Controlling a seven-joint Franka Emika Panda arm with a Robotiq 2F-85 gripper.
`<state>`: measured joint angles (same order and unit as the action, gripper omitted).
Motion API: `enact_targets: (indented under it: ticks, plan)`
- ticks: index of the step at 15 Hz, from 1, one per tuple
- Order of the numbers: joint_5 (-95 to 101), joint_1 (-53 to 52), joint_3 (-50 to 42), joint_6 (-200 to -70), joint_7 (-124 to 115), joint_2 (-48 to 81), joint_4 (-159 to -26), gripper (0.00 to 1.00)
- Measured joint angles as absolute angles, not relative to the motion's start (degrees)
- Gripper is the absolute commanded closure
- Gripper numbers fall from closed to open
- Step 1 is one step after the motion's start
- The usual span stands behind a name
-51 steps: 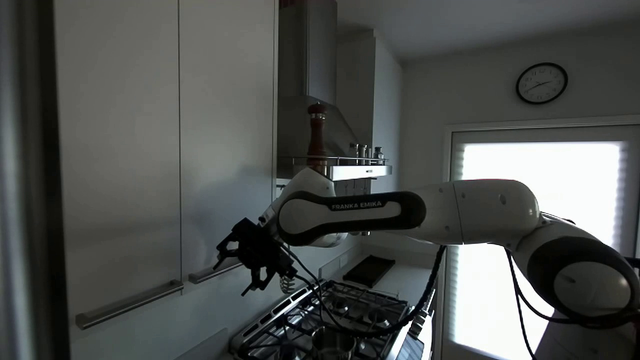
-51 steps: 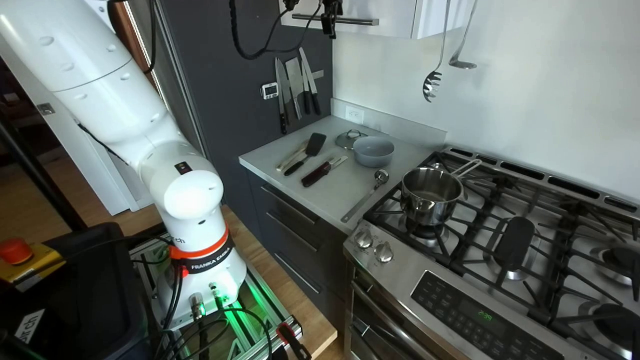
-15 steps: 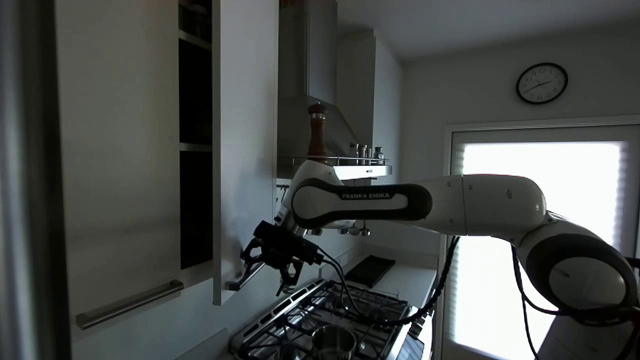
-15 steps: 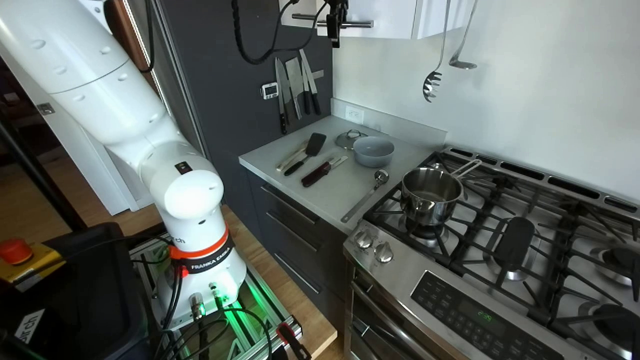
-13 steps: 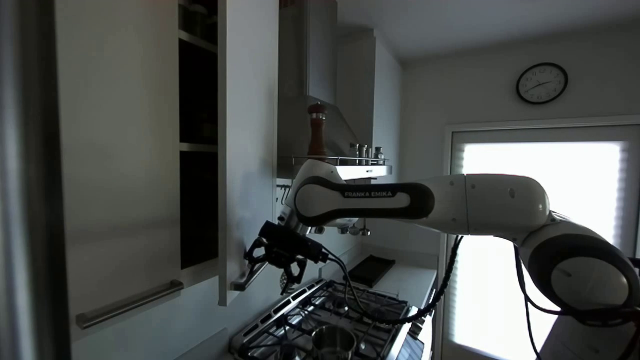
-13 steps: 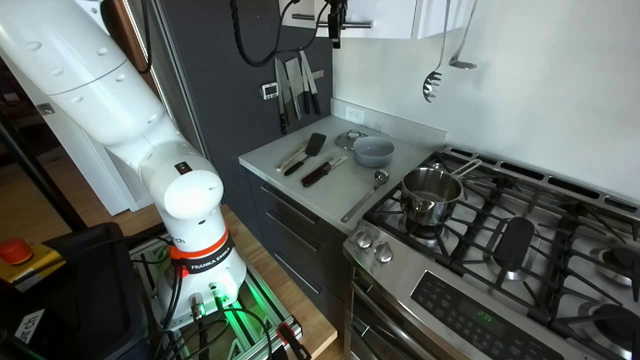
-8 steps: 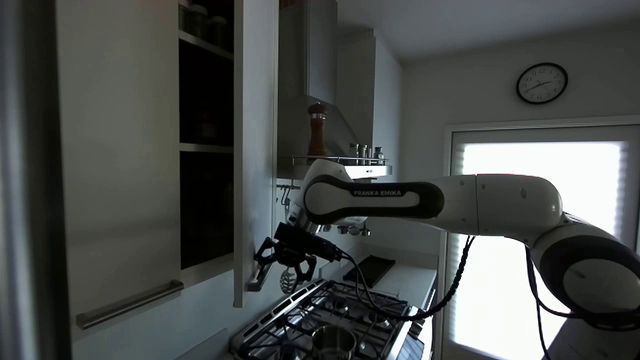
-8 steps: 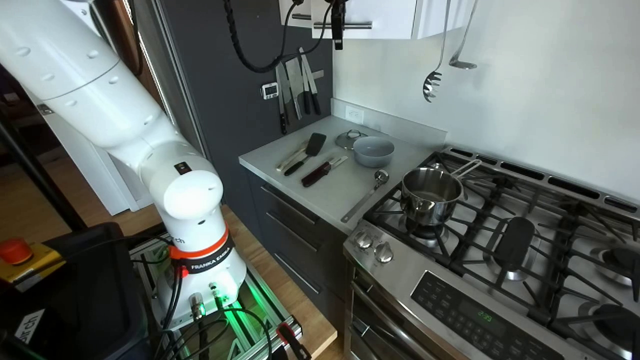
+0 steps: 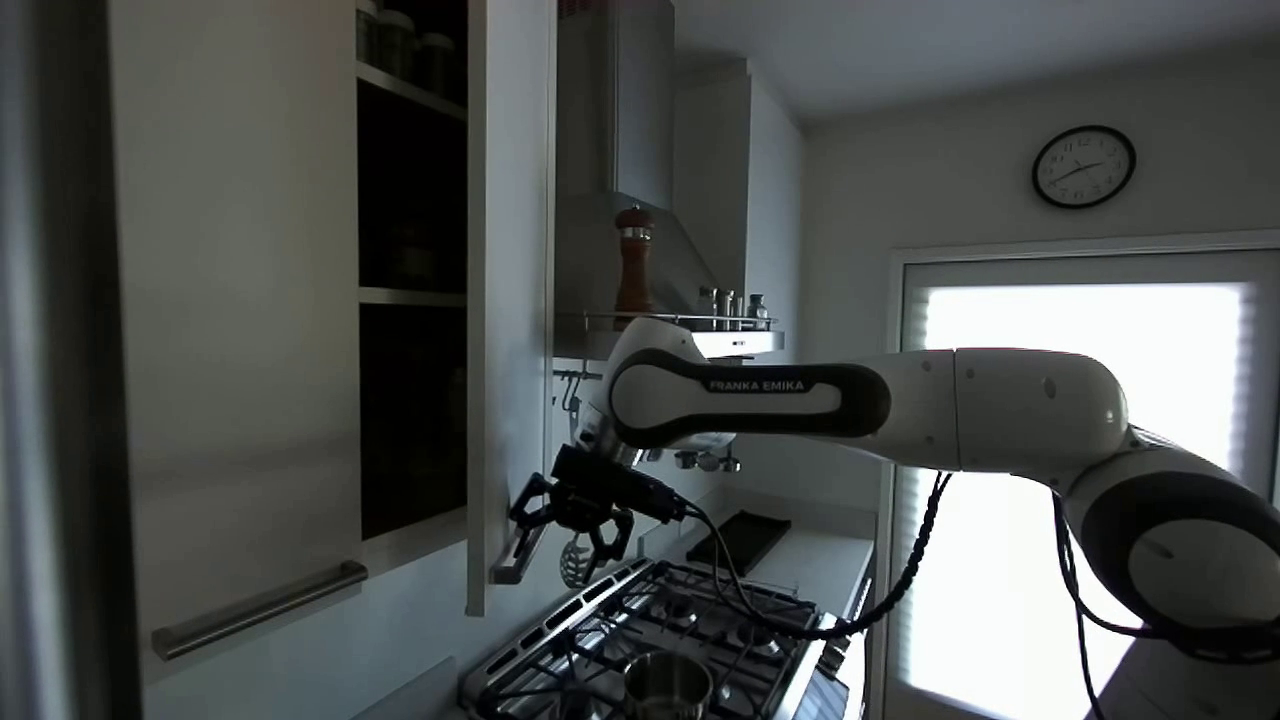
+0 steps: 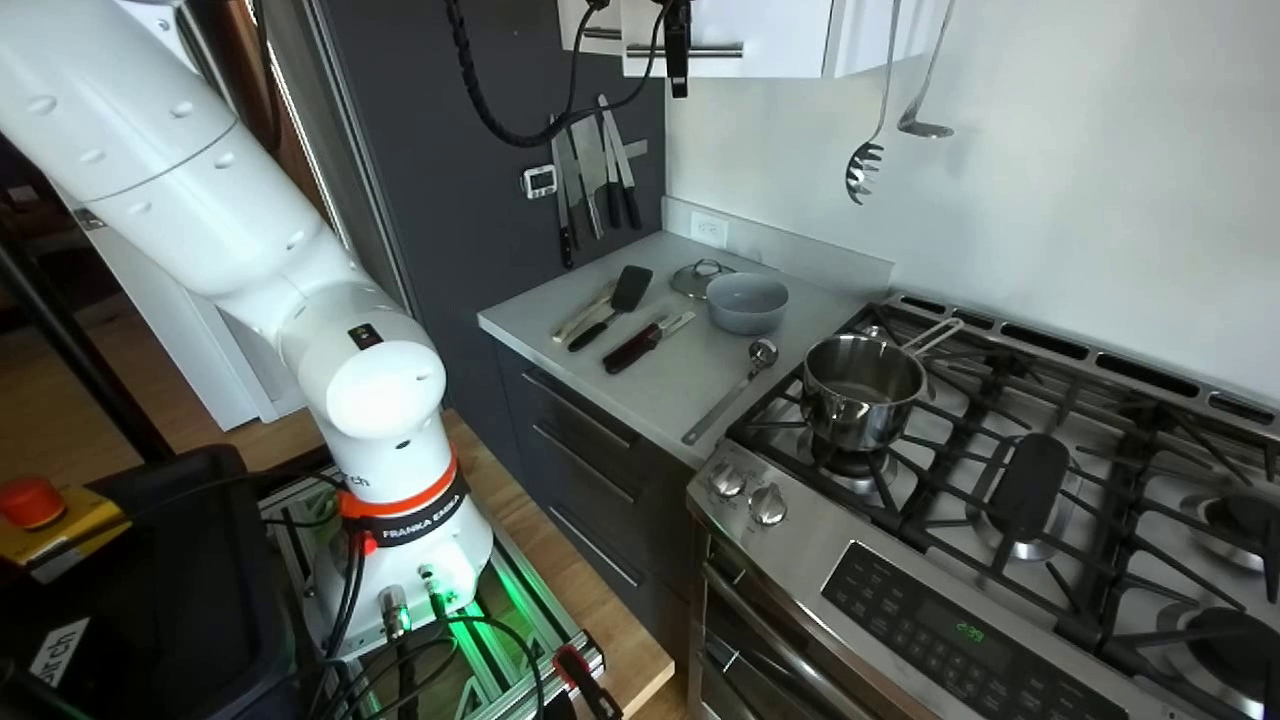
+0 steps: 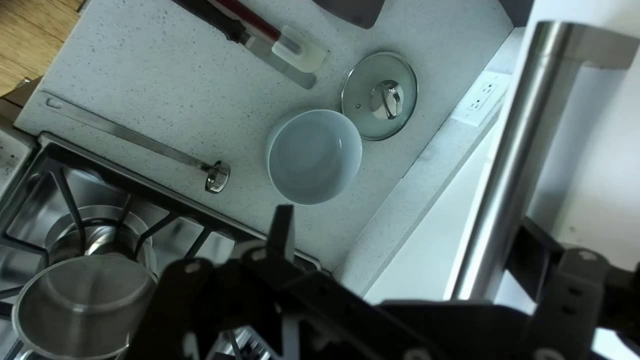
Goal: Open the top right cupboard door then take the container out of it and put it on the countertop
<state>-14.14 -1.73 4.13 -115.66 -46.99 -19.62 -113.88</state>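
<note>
The top right cupboard door (image 9: 515, 250) is a pale panel standing open, its white lower part also showing in an exterior view (image 10: 780, 30). Its bar handle (image 9: 518, 560) runs along the right of the wrist view (image 11: 510, 170). My gripper (image 9: 560, 560) is open at the handle. In the wrist view its fingers (image 11: 407, 245) are wide apart, one behind the bar and the other over the hob's edge. Dark jars (image 9: 400, 48) stand on the cupboard's upper shelf; which thing is the container I cannot tell. The pale countertop (image 10: 670, 385) also shows in the wrist view (image 11: 150, 95).
A grey bowl (image 10: 747, 303), glass lid (image 10: 700, 278), spatula (image 10: 628, 290), knife (image 10: 640, 345) and ladle (image 10: 735, 390) lie on the countertop. A steel pot (image 10: 862, 390) sits on the hob (image 10: 1030, 490). A closed cupboard door (image 9: 240, 300) stands left of the opening.
The cupboard door was shut about three seconds ago and has swung open to the right, my gripper moving with its handle. In the last half second it has hardly moved.
</note>
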Motion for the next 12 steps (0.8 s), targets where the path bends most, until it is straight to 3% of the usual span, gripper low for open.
enact_targets:
  ticks: [12]
  plan:
    - [-14.32, 0.35, 0.09, -114.85, -28.23, -20.08, -113.6, 0.0]
